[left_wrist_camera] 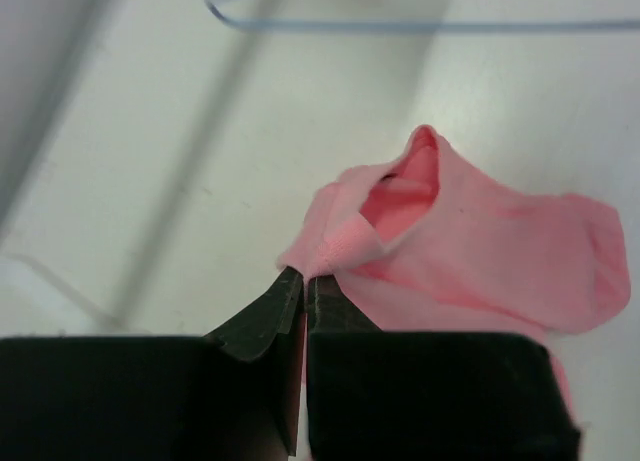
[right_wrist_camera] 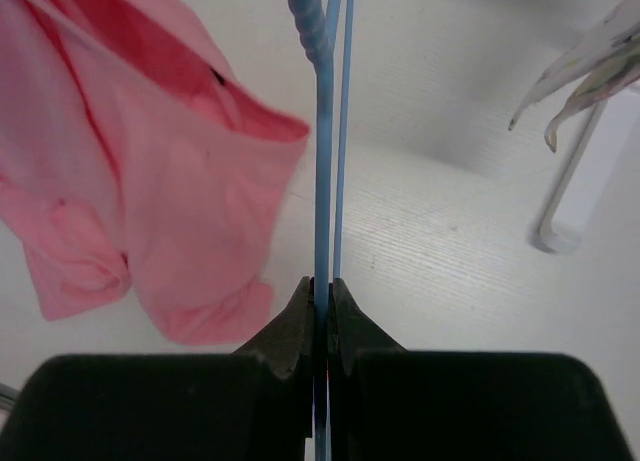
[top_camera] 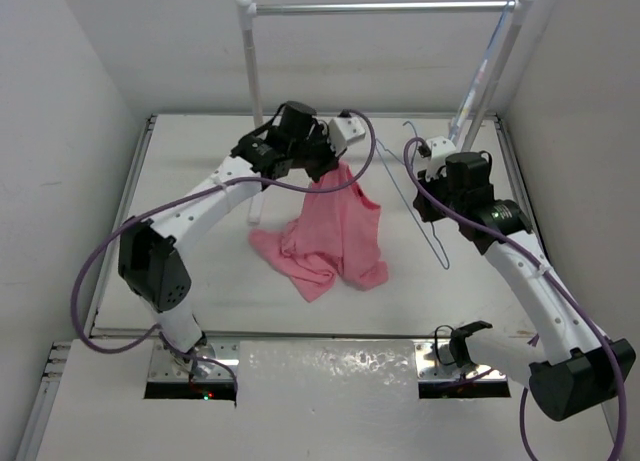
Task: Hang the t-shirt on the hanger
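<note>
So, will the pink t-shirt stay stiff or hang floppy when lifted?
Probably floppy: the t-shirt droops in folds from the left tool, its lower part pooled on the table. Likely light: one pinched edge carries it.

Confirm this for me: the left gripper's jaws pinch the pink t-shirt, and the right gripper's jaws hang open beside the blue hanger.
One part is wrong. The right gripper has its jaws shut on the hanger, not open beside it; the right wrist view shows this. The left gripper does pinch the t-shirt.
</note>
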Controlling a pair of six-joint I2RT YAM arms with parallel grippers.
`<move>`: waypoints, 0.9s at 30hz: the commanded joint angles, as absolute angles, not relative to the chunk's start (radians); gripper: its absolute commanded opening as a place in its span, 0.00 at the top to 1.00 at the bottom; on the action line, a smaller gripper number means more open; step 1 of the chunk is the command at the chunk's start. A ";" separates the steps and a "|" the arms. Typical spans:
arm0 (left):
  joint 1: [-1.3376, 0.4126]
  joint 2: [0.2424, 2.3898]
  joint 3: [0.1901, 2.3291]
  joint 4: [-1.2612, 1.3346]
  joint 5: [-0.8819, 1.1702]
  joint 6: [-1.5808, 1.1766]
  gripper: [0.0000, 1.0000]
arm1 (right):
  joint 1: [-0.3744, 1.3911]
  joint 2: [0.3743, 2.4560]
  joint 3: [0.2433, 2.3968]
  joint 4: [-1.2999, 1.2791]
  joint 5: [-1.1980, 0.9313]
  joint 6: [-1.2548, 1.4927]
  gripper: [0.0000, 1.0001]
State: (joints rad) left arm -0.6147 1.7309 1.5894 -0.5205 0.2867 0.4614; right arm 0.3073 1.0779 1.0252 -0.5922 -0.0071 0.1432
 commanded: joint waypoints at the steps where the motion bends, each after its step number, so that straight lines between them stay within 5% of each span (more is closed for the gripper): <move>1: -0.633 1.625 1.738 -0.581 0.258 0.583 1.00 | 0.305 1.048 1.063 -0.580 0.021 0.161 1.00; 6: -0.641 1.479 1.605 -0.661 0.331 0.708 1.00 | 0.307 1.040 1.065 -0.574 -0.026 0.178 1.00; 10: -0.624 1.272 1.117 -0.606 0.270 0.840 1.00 | 0.308 1.035 1.052 -0.572 -0.115 0.187 1.00; 16: -0.539 1.321 0.832 -0.491 0.132 0.756 0.99 | 0.348 1.061 0.977 -0.519 -0.164 0.207 1.00; 22: -0.511 1.304 0.811 -0.618 0.164 0.824 0.56 | 0.374 1.092 0.943 -0.486 -0.161 0.207 1.00; 27: -0.508 1.289 0.960 -0.588 0.221 0.686 0.55 | 0.373 1.086 0.937 -0.489 -0.158 0.201 1.00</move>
State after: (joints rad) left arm -0.5095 1.3323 0.8486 -0.6472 0.1642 0.7624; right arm 0.3706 1.0992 0.9329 -0.5533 -0.1429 0.1917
